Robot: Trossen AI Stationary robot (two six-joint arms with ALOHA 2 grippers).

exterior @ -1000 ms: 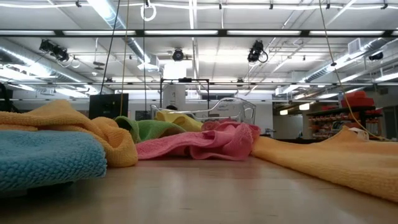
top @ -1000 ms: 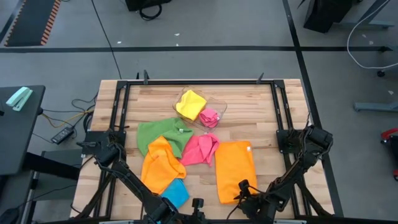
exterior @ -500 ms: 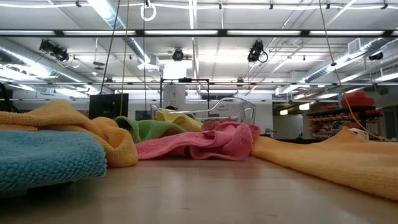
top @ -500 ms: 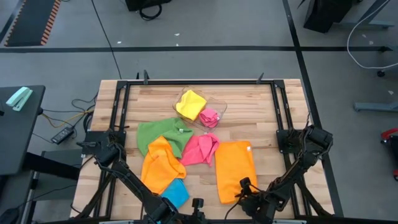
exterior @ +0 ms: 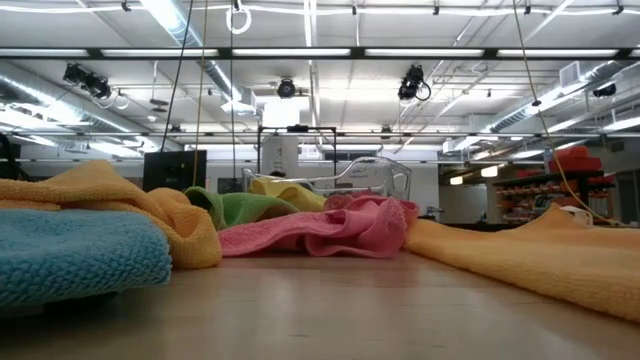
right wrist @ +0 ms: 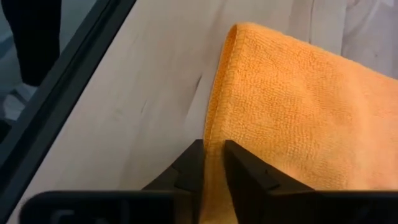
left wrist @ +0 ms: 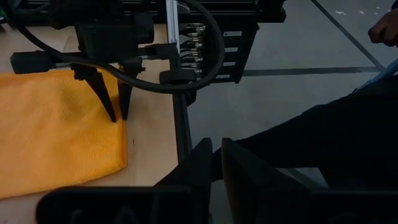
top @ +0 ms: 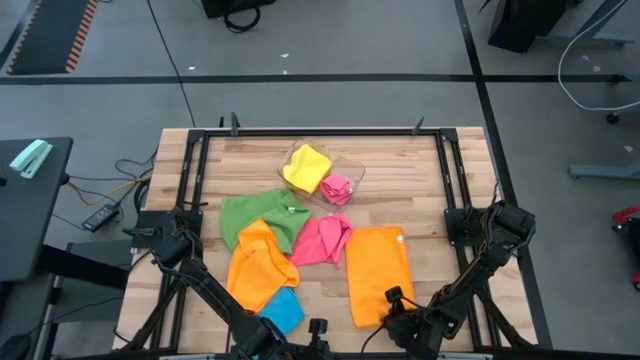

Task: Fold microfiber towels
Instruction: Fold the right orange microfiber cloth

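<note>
1. The right gripper (top: 392, 303) sits at the near edge of the spread orange towel (top: 378, 272), about midway along it. In the right wrist view its two fingers (right wrist: 189, 167) stand almost together with the towel's hem pinched between them, so it has hold of that edge.
2. What has just changed: a second ago the same jaws stood wider at about this spot; they have since closed onto the cloth, while the arm itself has barely shifted.
3. By my reading, that marks the end of the grasp. The likely next step is lifting the edge and carrying it over toward the far side to make the first fold.
4. The left gripper (left wrist: 214, 163) waits off the front of the table, its fingers nearly touching and holding nothing.
5. The other microfiber towels lie unfolded:
   - a crumpled orange towel (top: 258, 265), a green towel (top: 252, 213), a pink towel (top: 322, 239) and a blue towel (top: 282, 309) on the wood;
   - a yellow towel (top: 306, 166) and a small pink towel (top: 338, 188) in the clear tray (top: 352, 168).
</note>
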